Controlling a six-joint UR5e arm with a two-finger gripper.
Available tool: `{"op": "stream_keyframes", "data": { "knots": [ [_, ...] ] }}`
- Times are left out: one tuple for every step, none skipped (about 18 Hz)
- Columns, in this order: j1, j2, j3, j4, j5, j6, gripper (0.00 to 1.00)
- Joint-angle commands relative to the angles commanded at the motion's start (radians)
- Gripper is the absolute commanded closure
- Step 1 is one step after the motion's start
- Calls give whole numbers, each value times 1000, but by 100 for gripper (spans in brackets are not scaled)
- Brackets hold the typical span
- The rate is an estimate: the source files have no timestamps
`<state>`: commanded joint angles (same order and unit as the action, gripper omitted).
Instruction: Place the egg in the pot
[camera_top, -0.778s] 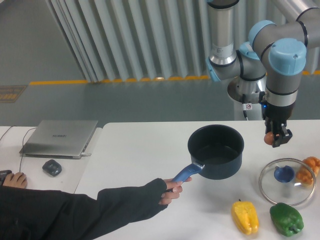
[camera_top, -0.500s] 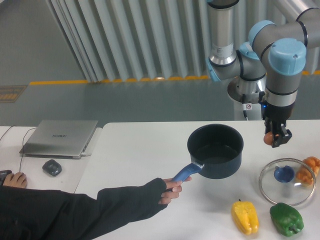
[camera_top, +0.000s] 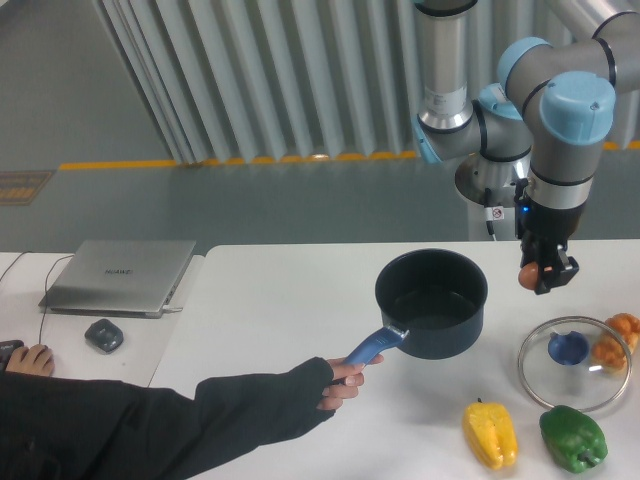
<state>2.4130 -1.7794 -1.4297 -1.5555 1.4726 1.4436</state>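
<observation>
Gripper, fingers clamped on egg, now slightly left, nearer pot.

1. Light: bright, even, diffuse; seems overhead. No hard beams.
2. Shadows soft & short: faint one under the pot, left of and below the gripper; weak ones under the yellow pepper & green pepper, well below the gripper.
3. Glare: white table near blown out, little texture. Small glints on the glass lid rim, below the gripper; sheen on the arm's blue cap above it.
4. Focus: fairly sharp overall. Egg in the gripper small, edges soft. No motion blur seen.
5. Dark sleeve, far lower left of gripper, crushed to near black, little detail.
6. Distortion: wall slats up-left of gripper lean, wide-angle look.
</observation>
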Motion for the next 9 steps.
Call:
{"op": "stream_keyframes", "data": {
  "knots": [
    [-5, 0, 0, 0, 0, -2, 67],
    [-9, 0, -2, 0, 0, -3, 67],
    [-9, 2, 0, 0, -8, -3, 67],
    [-9, 3, 2, 0, -35, -6, 67],
    [-9, 3, 5, 2, -63, -20, 67],
    [-11, 3, 3, 2, -75, -49, 67],
    [-23, 3, 5, 3, -81, -77, 67],
    [-41, 2, 5, 3, -93, -98, 67],
    [-49, 3, 5, 3, -100, -110, 67]
  ]
}}
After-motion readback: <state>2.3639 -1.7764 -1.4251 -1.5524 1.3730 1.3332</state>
